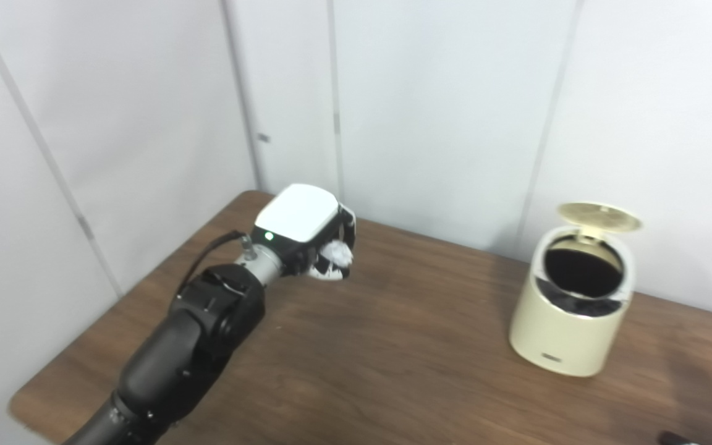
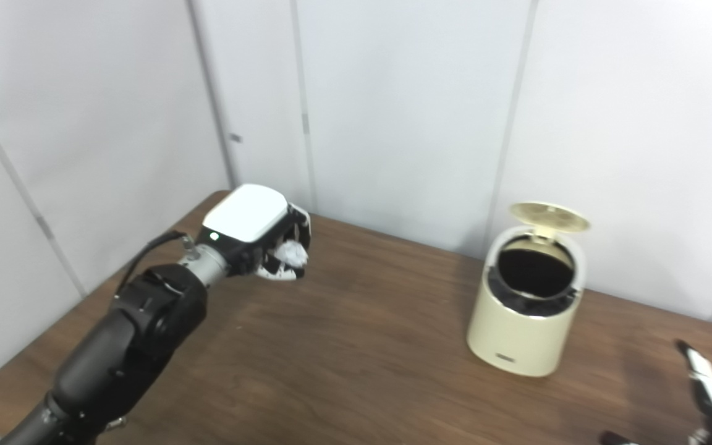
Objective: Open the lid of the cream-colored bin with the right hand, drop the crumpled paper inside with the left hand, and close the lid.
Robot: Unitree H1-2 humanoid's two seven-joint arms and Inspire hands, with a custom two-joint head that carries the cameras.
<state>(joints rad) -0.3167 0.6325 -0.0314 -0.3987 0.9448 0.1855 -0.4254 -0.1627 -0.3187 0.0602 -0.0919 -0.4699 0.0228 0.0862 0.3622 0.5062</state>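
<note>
At the left, the left hand [image 1: 306, 232] is raised above the wooden table [image 1: 393, 358], its white back plate uppermost and its fingers curled closed around the crumpled paper [image 1: 337, 253], which shows as a white wad between them. The paper should be very light and soft, easily squashed and quick to spring back a little, so it needs no more than this loose cage of fingers; on release it may cling for a moment or drift rather than fall straight, so I judge it best let go directly above the opening.

Well apart to the right stands the cream-colored bin [image 1: 569, 321], a small round tub near the table's back edge. Its lid [image 1: 598, 217] is already tipped up on the rear hinge, and the dark mouth faces up and towards the camera. The bin looks like smooth, light plastic that could slide or rock on the wood if pushed hard; the lid is best pressed down from its raised rim.

At the far right only part of the right hand [image 2: 711, 395] enters the right eye view, low at the corner, clear of the bin. Its fingers seem spread and empty, though too little shows to be sure.

The tabletop is dark brown wood grain, bare between hand and bin, set in a corner of pale panelled walls [image 1: 442, 111]
</note>
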